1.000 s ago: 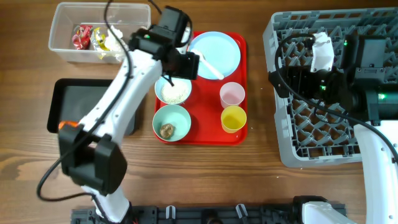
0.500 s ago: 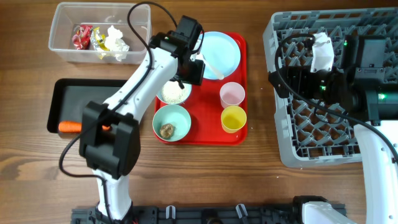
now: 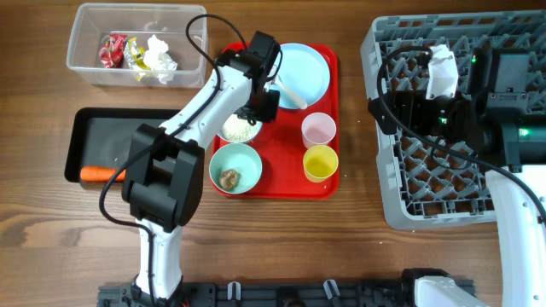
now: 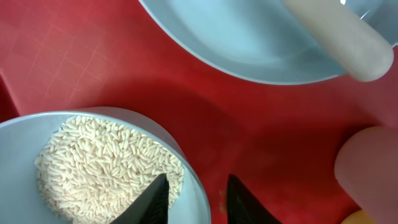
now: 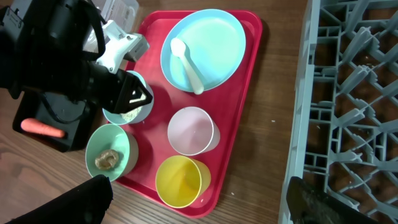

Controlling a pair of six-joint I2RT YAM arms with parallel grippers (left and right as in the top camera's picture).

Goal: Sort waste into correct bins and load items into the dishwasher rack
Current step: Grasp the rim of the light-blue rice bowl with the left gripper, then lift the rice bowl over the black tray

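The left gripper [image 4: 196, 200] is hanging low over the red serving tray [image 3: 281, 183]. Its fingers [image 4: 155, 200] are sitting astride the rim of the rice bowl [image 3: 238, 128], one tip inside above the white rice grains [image 4: 106, 162] and the other outside over the tray. The jaws are standing narrow, but I cannot tell whether they are pinching the rim. The second bowl [image 3: 247, 162], holding the brown lump [image 3: 229, 178], is sitting just beside it on the tray, with the plate [image 3: 303, 64], spoon [image 3: 288, 89], pink cup [image 3: 318, 130] and yellow cup [image 3: 321, 162]. On the counter [image 3: 51, 230], the carrot [image 3: 98, 175] is lying in the black tray [image 3: 102, 136]. The right gripper [image 5: 202, 200] is hovering released and empty beside the dishwasher rack [image 3: 401, 188].
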